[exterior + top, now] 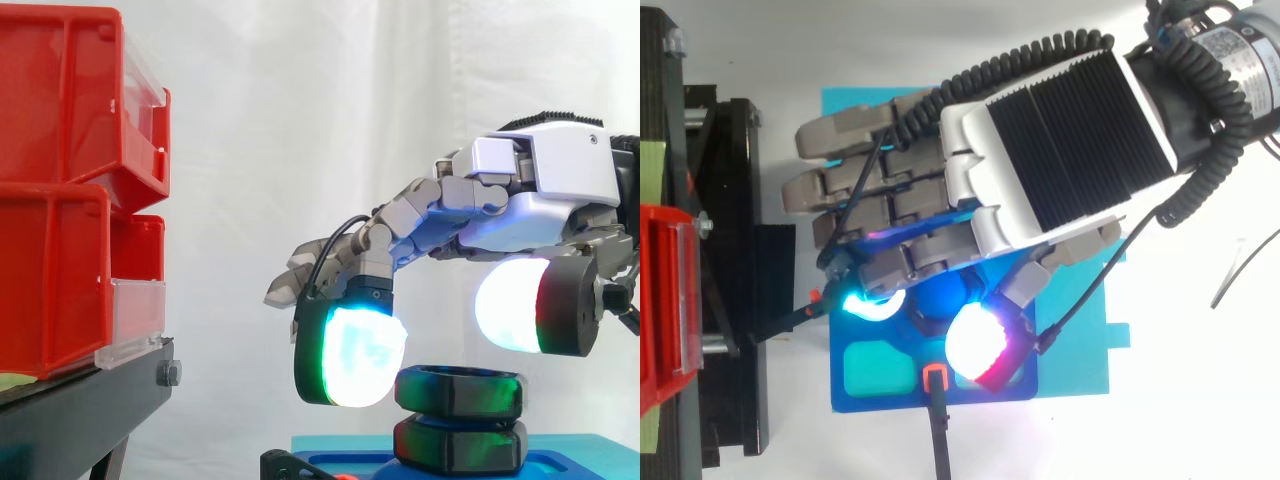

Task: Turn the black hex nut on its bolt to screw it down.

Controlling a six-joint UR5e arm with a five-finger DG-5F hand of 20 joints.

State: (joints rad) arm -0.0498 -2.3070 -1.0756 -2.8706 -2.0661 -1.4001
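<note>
The hand point(545, 185) hangs over the blue fixture plate point(877, 398) with its fingers loosely bent and spread, holding nothing. One fingertip point(352, 355) sits just left of the black hex nut point(458, 390). The thumb pad point(512, 305) stands above the nut's right side, apart from it.

I judge this to be the approach step. Next, I lower the thumb, pinch opposite flats, then rotate.

A second hex piece point(460, 445) lies directly beneath the nut. An orange-tipped black rod point(935, 380) near the thumb may obstruct it. The red bins point(70, 190) stand well apart.
</note>
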